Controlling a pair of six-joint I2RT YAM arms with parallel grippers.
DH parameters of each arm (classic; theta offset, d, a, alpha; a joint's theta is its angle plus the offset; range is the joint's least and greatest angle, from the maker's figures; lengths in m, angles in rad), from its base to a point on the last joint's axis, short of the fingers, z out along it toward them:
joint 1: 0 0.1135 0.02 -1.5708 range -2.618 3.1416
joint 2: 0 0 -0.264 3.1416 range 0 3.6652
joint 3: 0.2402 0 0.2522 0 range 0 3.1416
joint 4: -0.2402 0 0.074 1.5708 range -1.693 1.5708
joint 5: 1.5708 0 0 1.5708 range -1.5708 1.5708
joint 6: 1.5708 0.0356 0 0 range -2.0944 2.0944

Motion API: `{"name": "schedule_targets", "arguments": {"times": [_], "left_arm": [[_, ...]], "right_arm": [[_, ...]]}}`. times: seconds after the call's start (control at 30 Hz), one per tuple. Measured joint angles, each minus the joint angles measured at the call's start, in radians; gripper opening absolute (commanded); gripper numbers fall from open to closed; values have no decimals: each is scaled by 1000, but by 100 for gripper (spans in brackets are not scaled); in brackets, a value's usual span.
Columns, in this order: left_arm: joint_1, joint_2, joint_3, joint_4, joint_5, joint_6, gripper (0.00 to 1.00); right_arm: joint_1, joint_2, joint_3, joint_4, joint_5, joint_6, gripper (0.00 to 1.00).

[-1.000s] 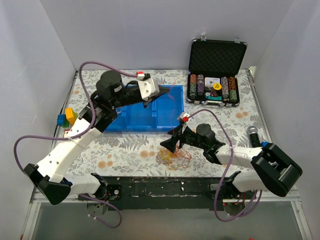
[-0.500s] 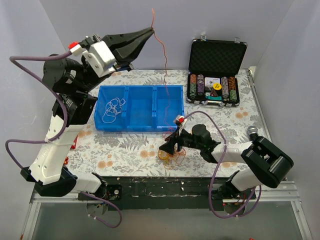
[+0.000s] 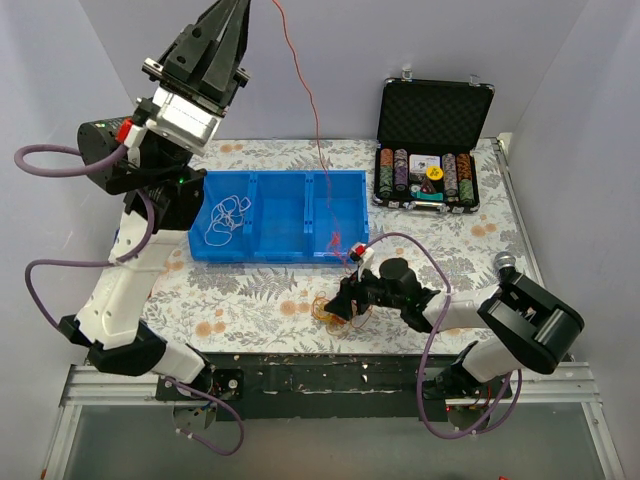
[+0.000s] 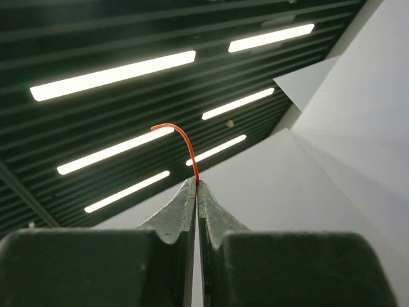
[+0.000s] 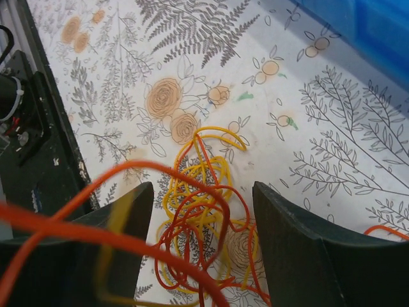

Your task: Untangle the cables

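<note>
Cables (image 5: 198, 236) separating: left hand (image 4: 197, 192), clamped on the red one (image 4: 195, 171), has hauled it higher above the desk (image 3: 250, 290) (right hand (image 5: 201, 192) spread astride the rest).

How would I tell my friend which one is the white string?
Find the big blue tray in the middle of the table and look in its left compartment. The white cord lies there alone in loose loops. The others are red and yellow: a tangle near the table's front edge and one red cord held high by the left gripper.
</note>
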Motion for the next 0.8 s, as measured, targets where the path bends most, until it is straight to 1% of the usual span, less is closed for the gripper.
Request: {"name": "schedule_targets", "arguments": {"times": [0.1,0.27,0.5,0.57,0.6,0.67,0.73,0.8], "left_arm": [[0,36,38,74,-1,88,0],[0,112,149,174,-1,251,0],[0,236,349,266,-1,446,0],[0,257,378,275,-2,476,0],[0,254,366,279,-3,490,0],[0,234,317,293,-3,515,0],[0,224,286,303,-4,543,0],[0,238,304,299,-8,573,0]], "right_arm": [[2,22,17,-41,19,0,69],[8,31,34,-102,53,0,67],[11,31,64,-177,114,3,66],[12,31,81,-206,132,4,60],[12,31,89,-220,143,3,55],[12,31,105,-261,174,4,47],[12,31,124,-307,212,7,37],[12,31,137,-342,256,14,23]]}}
